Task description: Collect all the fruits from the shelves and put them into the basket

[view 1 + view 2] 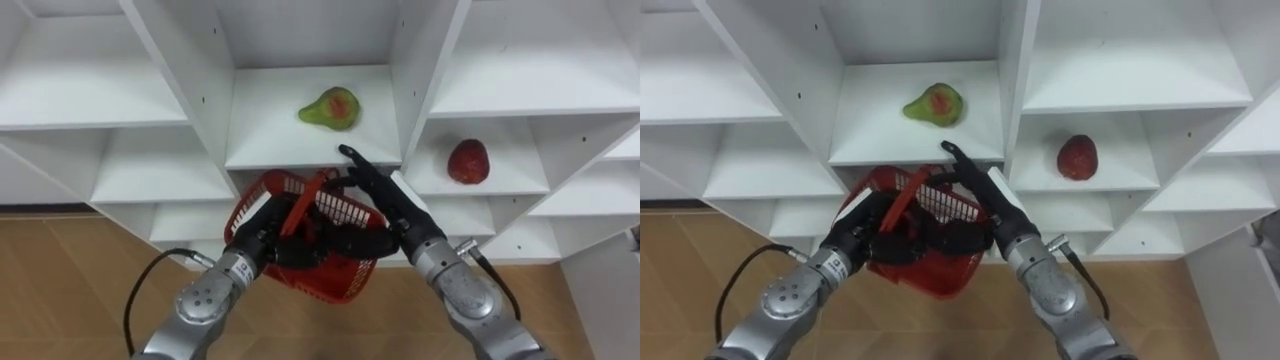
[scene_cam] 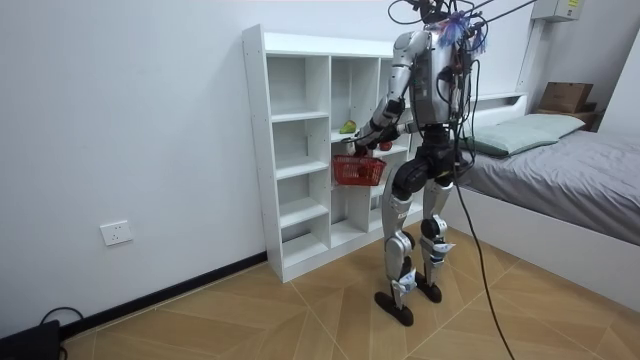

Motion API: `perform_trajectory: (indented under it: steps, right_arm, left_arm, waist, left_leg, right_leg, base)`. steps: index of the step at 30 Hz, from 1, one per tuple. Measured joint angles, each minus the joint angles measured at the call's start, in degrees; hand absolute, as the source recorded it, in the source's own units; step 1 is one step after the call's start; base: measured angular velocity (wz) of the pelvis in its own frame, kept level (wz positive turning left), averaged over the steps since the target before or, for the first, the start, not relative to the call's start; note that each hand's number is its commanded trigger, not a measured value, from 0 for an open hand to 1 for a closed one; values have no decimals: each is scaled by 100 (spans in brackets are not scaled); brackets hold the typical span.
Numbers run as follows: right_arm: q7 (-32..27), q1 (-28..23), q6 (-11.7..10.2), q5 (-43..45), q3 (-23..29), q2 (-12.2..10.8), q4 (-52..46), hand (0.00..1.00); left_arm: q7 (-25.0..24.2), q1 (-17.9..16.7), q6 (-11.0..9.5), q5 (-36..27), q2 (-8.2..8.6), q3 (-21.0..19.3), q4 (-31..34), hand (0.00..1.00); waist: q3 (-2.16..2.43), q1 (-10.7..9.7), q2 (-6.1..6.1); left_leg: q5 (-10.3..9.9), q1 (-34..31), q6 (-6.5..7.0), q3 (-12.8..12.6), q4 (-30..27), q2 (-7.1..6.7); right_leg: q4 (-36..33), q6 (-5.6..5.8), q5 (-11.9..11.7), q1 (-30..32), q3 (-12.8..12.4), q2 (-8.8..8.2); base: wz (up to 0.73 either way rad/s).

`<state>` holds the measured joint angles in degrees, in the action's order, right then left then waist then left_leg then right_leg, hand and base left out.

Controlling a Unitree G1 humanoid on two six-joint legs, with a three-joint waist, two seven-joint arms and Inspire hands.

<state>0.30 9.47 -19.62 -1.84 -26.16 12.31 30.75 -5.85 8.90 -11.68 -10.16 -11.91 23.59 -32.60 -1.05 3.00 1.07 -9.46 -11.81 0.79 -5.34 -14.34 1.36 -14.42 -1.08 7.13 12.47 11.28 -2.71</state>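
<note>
A green pear with a red blush lies on the middle shelf of the white closet. One compartment to the right and slightly lower sits a red fruit. My left hand is curled on the rim and handle of a red wire basket, holding it just below the pear's shelf. My right hand is above the basket, open, with straight fingers pointing at the shelf's front edge below the pear. In the room view I stand facing the closet with the basket at hip height.
The closet's other compartments are bare. Upright dividers flank the pear's compartment. Wooden floor lies below. In the room view a bed stands behind me on the room view's right.
</note>
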Motion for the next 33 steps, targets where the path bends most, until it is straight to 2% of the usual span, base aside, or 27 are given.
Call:
perform_trajectory:
  steps: [11, 15, 19, 26, 33]
  right_arm:
    - [-18, -270, -32, 7, 99, -18, -223, 0]
    - [-26, -392, -38, 7, 105, -19, -290, 0]
    - [-17, -410, -29, 38, 129, -17, -299, 0]
    - [-11, -526, -3, 115, 240, -16, -389, 0]
    - [-16, -559, 104, 271, 240, 16, -415, 0]
  left_arm:
    - [-8, -57, 0, 87, 35, -167, 1, 100]
    - [5, -186, 0, 86, 97, -376, 2, 100]
    - [4, -271, 0, 87, 119, -552, 1, 100]
    - [14, -326, 0, 86, 112, -604, 1, 100]
    - [20, -436, 0, 86, 94, -604, -1, 100]
  waist:
    - [15, 13, 19]
    - [44, 8, 37]
    - [55, 2, 19]
    - [75, 9, -15]
    - [54, 46, -56]
  left_leg:
    - [1, 32, -2, -7, 60, 0]
    - [3, 55, -4, -15, 70, -1]
    - [5, 57, -5, -18, 70, 0]
    - [7, 60, -7, -16, 69, -2]
    - [7, 233, -7, -25, 110, 3]
  right_leg:
    - [80, 7, -8, -34, -7, 20]
    - [82, 6, -9, -38, -29, 26]
    - [81, 6, -9, -39, -32, 24]
    - [82, 6, -9, -43, -33, 22]
    - [176, 10, -10, -235, -35, 26]
  base:
    - [0]
    - [-2]
    - [0]
    - [0]
    - [0]
